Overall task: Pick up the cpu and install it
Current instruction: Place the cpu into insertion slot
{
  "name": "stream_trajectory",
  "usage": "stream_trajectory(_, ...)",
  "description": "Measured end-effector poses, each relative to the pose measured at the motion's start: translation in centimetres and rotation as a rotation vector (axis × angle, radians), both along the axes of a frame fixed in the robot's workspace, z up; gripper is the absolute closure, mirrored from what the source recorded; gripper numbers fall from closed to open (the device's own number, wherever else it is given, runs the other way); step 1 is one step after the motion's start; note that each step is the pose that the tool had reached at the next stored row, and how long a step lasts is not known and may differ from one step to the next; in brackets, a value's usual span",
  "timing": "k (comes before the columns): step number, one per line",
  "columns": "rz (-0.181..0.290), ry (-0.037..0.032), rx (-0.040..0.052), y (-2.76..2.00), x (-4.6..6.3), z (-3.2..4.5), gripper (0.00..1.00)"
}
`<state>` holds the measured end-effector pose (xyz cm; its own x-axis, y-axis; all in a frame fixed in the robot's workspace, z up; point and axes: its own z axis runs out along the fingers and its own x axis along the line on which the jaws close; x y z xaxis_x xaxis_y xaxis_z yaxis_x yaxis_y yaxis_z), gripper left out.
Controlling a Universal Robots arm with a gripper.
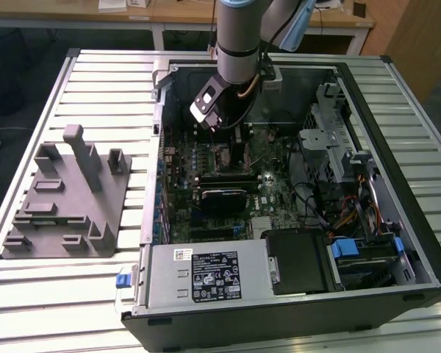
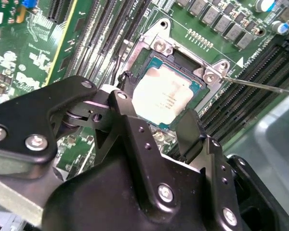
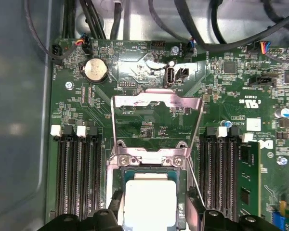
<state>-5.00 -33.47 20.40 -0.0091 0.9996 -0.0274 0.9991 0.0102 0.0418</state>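
Silvery-beige cpu [image 3: 150, 204] is lying in the socket [image 3: 147, 159]; gripper [image 2: 154, 107] is straddling it, whether clamping or released, cannot tell.

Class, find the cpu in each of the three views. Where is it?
Exterior view: beneath the hand, inside the computer case.
Second wrist view: the cpu lies within the metal socket frame, beside the hand.
First wrist view: the cpu lies within that frame, between memory slots.
Shared landmark: the hand.
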Motion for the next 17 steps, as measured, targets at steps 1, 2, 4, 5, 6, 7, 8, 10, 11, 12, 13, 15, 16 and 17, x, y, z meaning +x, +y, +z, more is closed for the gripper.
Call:
stream_trajectory(1, 0.0, -0.0001, 0.0001, 0.0, 0.0, 0.02, 0.39)
stream_trajectory(2, 0.0, -0.0001, 0.0001, 0.0, 0.0, 0.02, 0.39)
stream_trajectory(4, 0.0, -0.0002, 0.0002, 0.0, 0.0, 0.02, 0.39)
stream_trajectory(5, 0.0, 0.0, 0.0001, 0.0, 0.0, 0.03, 0.39)
stream_trajectory(6, 0.0, -0.0001, 0.0, 0.0, 0.0, 0.03, 0.39)
stream_trajectory(7, 0.0, 0.0, 0.0001, 0.0, 0.0, 0.04, 0.39)
stream_trajectory(8, 0.0, -0.0001, 0.0001, 0.0, 0.0, 0.04, 0.39)
stream_trajectory(10, 0.0, 0.0, 0.0, 0.0, 0.0, 0.04, 0.4)
stream_trajectory(11, 0.0, 0.0, 0.0, 0.0, 0.0, 0.04, 0.47)
stream_trajectory(12, 0.0, -0.0001, 0.0001, 0.0, 0.0, 0.04, 0.53)
stream_trajectory(13, 0.0, 0.0, 0.0001, 0.0, 0.0, 0.05, 0.53)
stream_trajectory(15, 0.0, 0.0, 0.0001, 0.0, 0.0, 0.05, 0.64)
stream_trajectory(16, 0.0, 0.0, 0.0, 0.0, 0.0, 0.05, 0.7)
stream_trajectory(17, 0.0, 0.0, 0.0001, 0.0, 0.0, 0.05, 0.7)
